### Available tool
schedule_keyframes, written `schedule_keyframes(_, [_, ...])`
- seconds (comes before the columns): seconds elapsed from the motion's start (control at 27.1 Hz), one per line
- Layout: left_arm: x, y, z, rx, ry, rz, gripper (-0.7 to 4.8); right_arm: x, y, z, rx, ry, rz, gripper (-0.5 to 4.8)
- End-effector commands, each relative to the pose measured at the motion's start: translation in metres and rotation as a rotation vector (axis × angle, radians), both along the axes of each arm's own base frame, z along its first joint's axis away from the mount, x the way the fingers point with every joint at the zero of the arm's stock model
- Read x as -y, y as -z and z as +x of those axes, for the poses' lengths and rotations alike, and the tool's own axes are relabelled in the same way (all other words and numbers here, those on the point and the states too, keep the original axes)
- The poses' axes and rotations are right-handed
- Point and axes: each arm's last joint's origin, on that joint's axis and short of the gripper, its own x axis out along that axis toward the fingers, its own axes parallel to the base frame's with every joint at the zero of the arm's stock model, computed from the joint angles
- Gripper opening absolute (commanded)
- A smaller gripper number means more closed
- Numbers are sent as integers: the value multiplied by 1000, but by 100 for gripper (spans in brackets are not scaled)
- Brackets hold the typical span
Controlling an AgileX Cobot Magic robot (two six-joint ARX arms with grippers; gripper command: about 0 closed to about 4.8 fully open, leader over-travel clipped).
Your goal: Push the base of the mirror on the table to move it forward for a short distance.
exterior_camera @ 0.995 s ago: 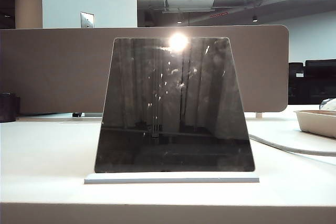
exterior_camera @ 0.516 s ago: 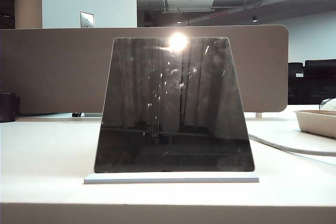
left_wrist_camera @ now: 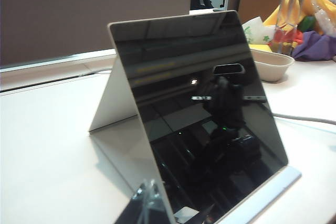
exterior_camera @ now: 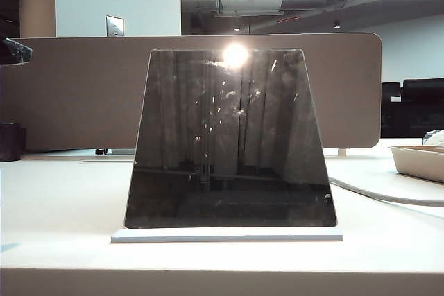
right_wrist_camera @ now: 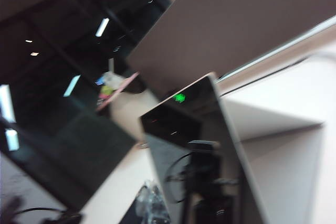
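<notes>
One mirror (exterior_camera: 230,140) upright on its base (exterior_camera: 227,236), table (exterior_camera: 55,199) centre, front edge near | left gripper (left_wrist_camera: 149,203) well clear of mirror's side edge, at its 9 o'clock, jaw state cannot tell | right gripper (right_wrist_camera: 152,203) beside mirror, blurred, cannot tell | tray (exterior_camera: 420,161) at 3 o'clock

The left hand (left_wrist_camera: 148,203) shows only as clear, glassy finger pieces with pale edges, low in the left wrist view. The glass reflects a black, blocky arm with a rounded camera housing and a small green light. The right hand (right_wrist_camera: 152,203) is a blur of the same clear plastic; the reflection beside it shows black links, a looping black cable and a green lamp. In the exterior view, a dark angular arm part (exterior_camera: 14,52) pokes in at the left edge.
</notes>
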Motion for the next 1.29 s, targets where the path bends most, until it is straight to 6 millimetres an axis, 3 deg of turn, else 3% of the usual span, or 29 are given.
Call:
schedule_keyframes(0.04, [0, -1, 0, 9, 6, -2, -1, -2, -19, -7, -13, -98, 0, -3])
schedule_keyframes(0.18, [0, -1, 0, 9, 6, -2, -1, -1, -56, -21, 127, -75, -39, -3])
schedule_keyframes(0.41, [0, -1, 0, 9, 7, -2, -1, 0, -71, -28, 161, -7, -166, -4])
schedule_keyframes(0.74, [0, -1, 0, 9, 7, -2, -1, -7, -81, 6, 101, -48, -324, -4])
schedule_keyframes(0.88, [0, -1, 0, 9, 7, -2, -1, -28, -79, 26, 51, -168, -396, -4])
schedule_keyframes(0.99, [0, -1, 0, 9, 6, -2, -1, -51, -62, 30, -35, -223, -517, -4])
schedule_keyframes(1.29, [0, -1, 0, 9, 7, -1, -1, -127, -28, -1, -47, -288, -870, -4])
